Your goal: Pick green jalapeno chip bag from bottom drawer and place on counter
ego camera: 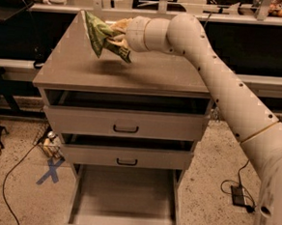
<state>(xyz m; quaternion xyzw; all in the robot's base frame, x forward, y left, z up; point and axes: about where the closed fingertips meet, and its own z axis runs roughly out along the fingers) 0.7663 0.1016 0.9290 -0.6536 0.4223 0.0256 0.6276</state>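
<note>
Pale claw (118, 35) releasing crinkled glossy green chip bag (99, 33), hovering above smooth grey-brown desk (148, 76), rear-left. Risk: releasing from height, light bag sliding off near left edge. Deep bottom drawer (125, 200) standing open.

The counter (153, 79) lies below the end effector (116, 35) releasing the chip bag (95, 31)
</note>
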